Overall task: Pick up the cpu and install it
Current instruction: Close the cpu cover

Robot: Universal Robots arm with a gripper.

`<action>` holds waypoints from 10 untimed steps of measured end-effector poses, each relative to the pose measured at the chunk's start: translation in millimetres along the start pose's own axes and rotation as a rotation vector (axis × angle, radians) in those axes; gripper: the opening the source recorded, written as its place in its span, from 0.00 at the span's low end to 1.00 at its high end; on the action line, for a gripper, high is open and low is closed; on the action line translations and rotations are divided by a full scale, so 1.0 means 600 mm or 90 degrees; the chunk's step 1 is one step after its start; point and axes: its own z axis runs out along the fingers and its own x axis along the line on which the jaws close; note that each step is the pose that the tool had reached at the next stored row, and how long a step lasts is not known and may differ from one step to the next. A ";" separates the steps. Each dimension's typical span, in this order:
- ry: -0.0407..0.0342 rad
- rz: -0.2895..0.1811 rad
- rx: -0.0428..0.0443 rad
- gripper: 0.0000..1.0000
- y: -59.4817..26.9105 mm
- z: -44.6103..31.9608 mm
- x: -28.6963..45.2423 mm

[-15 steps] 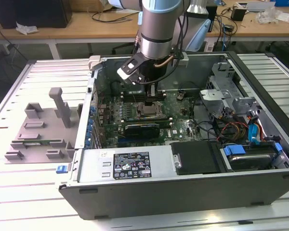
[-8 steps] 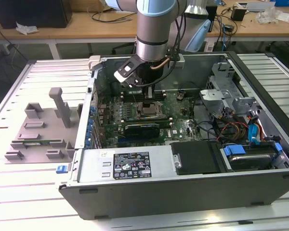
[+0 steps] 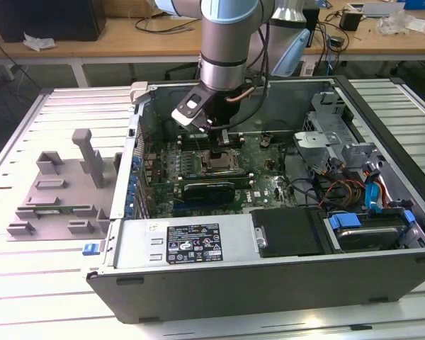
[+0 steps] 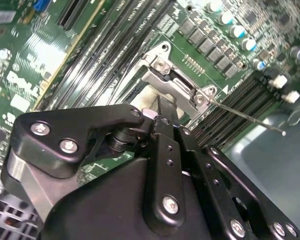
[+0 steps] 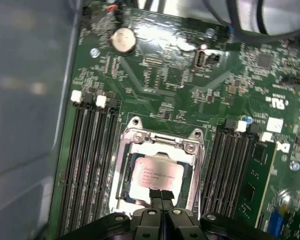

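The cpu [image 5: 155,176], a silver-grey square chip with a thin green rim, lies inside the open metal socket frame [image 5: 162,136] on the green motherboard. My gripper [image 5: 161,193] is shut, with its black fingertips pressed together and resting at the chip's near edge. In the second wrist view the gripper [image 4: 157,116] points down at a pale patch of the cpu [image 4: 143,101] under the socket frame [image 4: 165,75]. In the exterior view the gripper [image 3: 221,150] reaches down into the open computer case [image 3: 269,283], right over the socket.
Rows of black memory slots [image 5: 90,155] flank the socket on both sides. A thin socket lever wire [image 4: 250,117] sticks out sideways. A black expansion card [image 3: 209,190] sits beside the socket, with cables [image 3: 340,191] at the exterior view's right. A grey fixture [image 3: 64,188] stands outside the case.
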 end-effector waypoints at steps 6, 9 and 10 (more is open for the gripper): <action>-0.0041 -0.072 0.0006 0.11 0.000 0.000 0.000; -0.0063 -0.111 0.0009 0.11 0.000 0.000 0.000; -0.0071 -0.125 0.0010 0.11 0.000 0.000 0.000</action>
